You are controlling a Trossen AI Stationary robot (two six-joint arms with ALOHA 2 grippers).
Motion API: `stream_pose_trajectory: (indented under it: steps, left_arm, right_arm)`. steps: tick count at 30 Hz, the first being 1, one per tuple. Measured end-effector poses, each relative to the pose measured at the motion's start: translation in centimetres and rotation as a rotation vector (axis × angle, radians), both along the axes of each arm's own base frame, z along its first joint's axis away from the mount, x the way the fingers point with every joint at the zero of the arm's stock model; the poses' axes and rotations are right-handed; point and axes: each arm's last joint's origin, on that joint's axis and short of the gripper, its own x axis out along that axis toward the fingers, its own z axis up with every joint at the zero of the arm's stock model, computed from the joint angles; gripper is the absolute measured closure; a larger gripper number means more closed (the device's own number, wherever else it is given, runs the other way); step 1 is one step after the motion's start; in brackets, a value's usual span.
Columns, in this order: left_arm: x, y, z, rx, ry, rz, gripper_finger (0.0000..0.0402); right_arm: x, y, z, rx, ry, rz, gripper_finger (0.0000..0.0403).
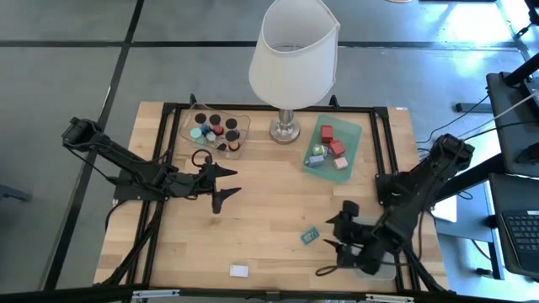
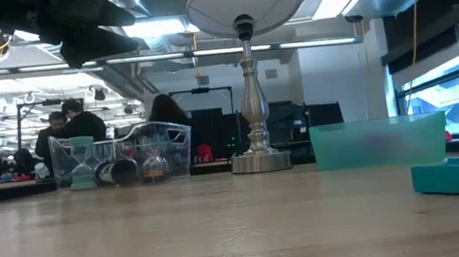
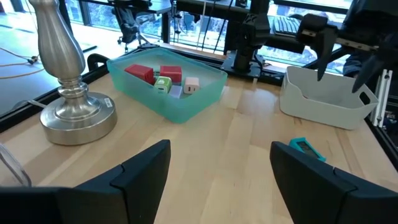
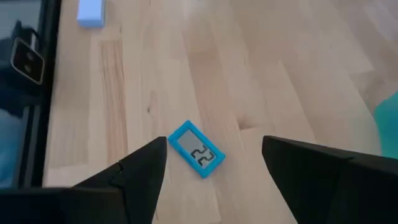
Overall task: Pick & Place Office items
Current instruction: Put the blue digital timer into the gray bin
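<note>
A flat teal tag with a small grey display (image 4: 196,149) lies flat on the wood just ahead of my open right gripper (image 4: 214,163), near the table's near right (image 1: 309,236). A small white block (image 1: 239,270) lies by the near edge. A clear tray (image 1: 216,130) holds black caps, teal and red bits. A green tray (image 1: 331,145) holds red, lavender and white blocks. My left gripper (image 1: 229,185) hovers open at mid-table, left of centre, touching nothing.
The big lamp (image 1: 290,50) stands at the far middle, its metal base (image 3: 74,115) between the two trays. A white bin (image 3: 326,96) sits at the near right corner beside my right arm. Black frame rails (image 1: 387,151) border the table. Bare wood lies between the grippers.
</note>
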Motion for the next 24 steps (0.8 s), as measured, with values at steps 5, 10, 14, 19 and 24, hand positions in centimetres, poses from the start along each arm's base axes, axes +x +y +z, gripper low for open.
stream_pose_trajectory:
  steps: [5,10,14,19,24]
  left_arm:
    - [0.0,0.0,0.0,0.000,0.000,0.000,0.0129]
    - [0.0,0.0,0.0,0.001,0.002,0.000,0.0128]
    - [0.0,0.0,0.0,0.001,0.003,0.000,0.0130]
    - [0.0,0.0,0.0,0.002,0.005,0.000,0.0128]
    - [0.0,0.0,-0.1,0.004,0.005,0.006,0.0130]
  right_arm:
    - [2.0,-1.0,-0.3,0.008,0.053,0.037,0.0099]
    - [3.4,-1.7,-0.9,-0.040,0.069,0.064,0.0055]
    - [4.0,-2.0,-1.4,-0.096,0.097,0.103,0.0038]
    - [4.2,-1.7,-2.7,-0.153,0.134,0.207,0.0037]
    - [4.5,-1.0,-4.1,-0.098,0.162,0.311,0.0037]
